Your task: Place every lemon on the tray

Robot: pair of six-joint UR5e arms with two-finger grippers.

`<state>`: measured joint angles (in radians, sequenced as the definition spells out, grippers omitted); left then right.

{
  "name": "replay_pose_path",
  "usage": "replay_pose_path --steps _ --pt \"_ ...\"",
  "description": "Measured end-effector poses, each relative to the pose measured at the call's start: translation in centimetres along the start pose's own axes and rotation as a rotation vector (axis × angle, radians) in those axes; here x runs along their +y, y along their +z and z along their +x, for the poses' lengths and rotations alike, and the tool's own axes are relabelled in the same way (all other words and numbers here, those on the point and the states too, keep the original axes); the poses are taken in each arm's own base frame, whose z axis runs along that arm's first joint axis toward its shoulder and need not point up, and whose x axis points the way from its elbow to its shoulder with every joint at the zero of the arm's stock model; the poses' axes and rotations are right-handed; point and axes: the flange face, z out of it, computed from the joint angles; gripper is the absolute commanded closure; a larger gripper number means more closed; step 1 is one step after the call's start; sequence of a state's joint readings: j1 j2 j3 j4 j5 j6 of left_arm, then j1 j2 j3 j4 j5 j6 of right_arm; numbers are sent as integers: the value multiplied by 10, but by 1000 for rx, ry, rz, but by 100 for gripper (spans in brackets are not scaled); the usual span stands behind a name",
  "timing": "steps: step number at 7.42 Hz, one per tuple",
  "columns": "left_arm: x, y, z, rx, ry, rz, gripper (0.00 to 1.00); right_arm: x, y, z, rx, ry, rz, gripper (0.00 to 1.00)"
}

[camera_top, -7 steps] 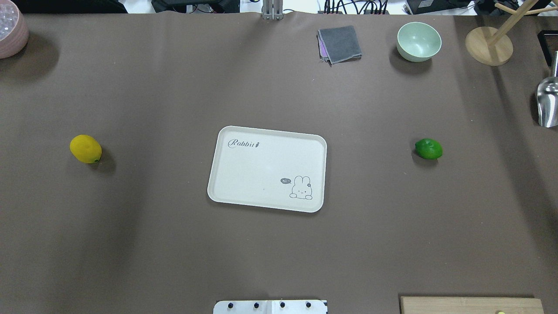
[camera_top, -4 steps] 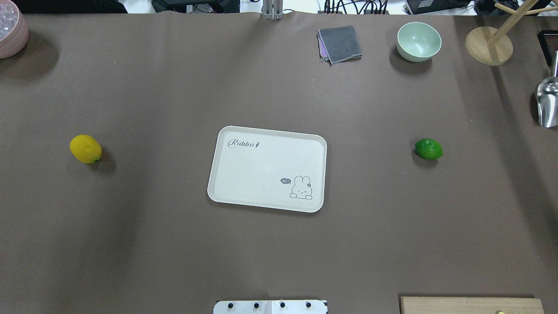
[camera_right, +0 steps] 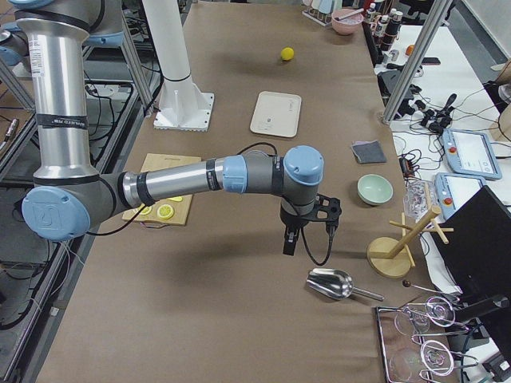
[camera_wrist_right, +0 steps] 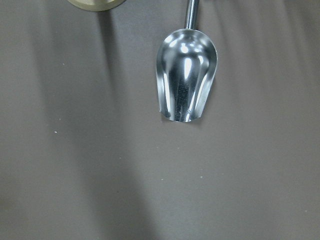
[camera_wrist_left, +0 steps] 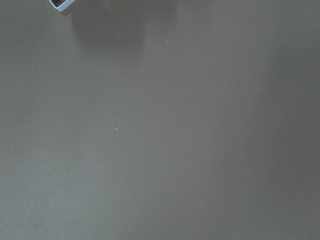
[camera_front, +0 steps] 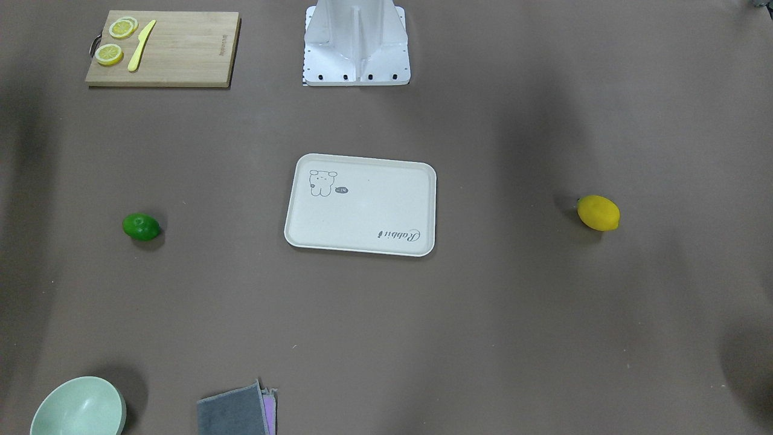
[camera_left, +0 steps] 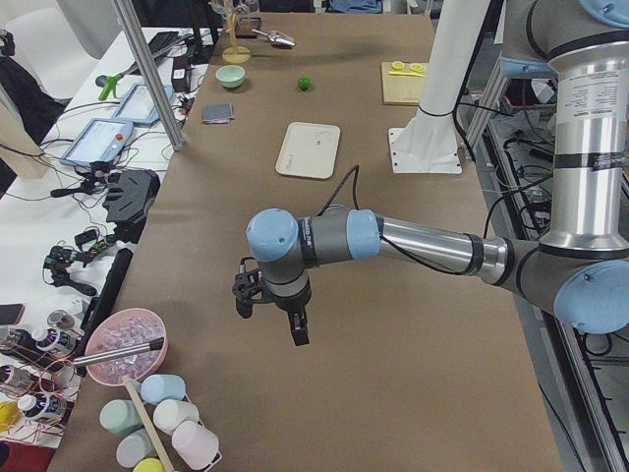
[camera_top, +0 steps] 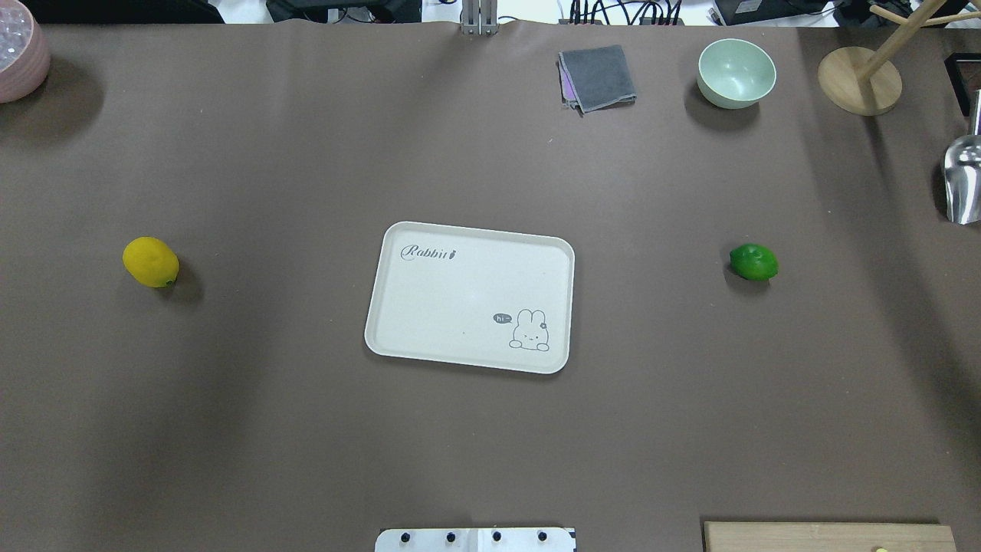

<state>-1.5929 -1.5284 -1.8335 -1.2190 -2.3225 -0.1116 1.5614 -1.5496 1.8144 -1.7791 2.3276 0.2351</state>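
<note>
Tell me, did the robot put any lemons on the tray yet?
Not yet. Done: nothing, the tray is bare. In hand: nothing. The yellow lemon and the green lemon both lie on the table, one on each side of the tray. The left gripper and right gripper hang over the table's ends, away from them. Left: both lemons need picking up and setting on the tray.

The overhead camera is looking forward and down, with the tray at centre. The front-facing one is looking steeply down on that tray from the opposite side (its print reads upside down there). Both side cameras are sighting along the table from opposite ends, the tray lying far off. The left wrist camera is facing bare table closely; the right one is sitting close above a metal scoop, well away from the tray.
</note>
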Motion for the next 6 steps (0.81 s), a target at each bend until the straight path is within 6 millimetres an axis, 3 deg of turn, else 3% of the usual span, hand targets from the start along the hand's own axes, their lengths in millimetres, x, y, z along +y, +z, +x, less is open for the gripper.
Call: replay_pose_path --steps 2,4,5,6 --pt "-12 19 88 18 -27 20 2 6 9 -51 -36 20 -26 1" --pt "-10 65 196 46 -45 -3 2 6 21 -120 -57 17 -58 1" --pt "-8 84 236 54 -62 -11 2 7 32 -159 -57 -8 -78 1" --pt "-7 94 261 60 -89 -9 2 11 46 -194 -45 -46 -98 1"
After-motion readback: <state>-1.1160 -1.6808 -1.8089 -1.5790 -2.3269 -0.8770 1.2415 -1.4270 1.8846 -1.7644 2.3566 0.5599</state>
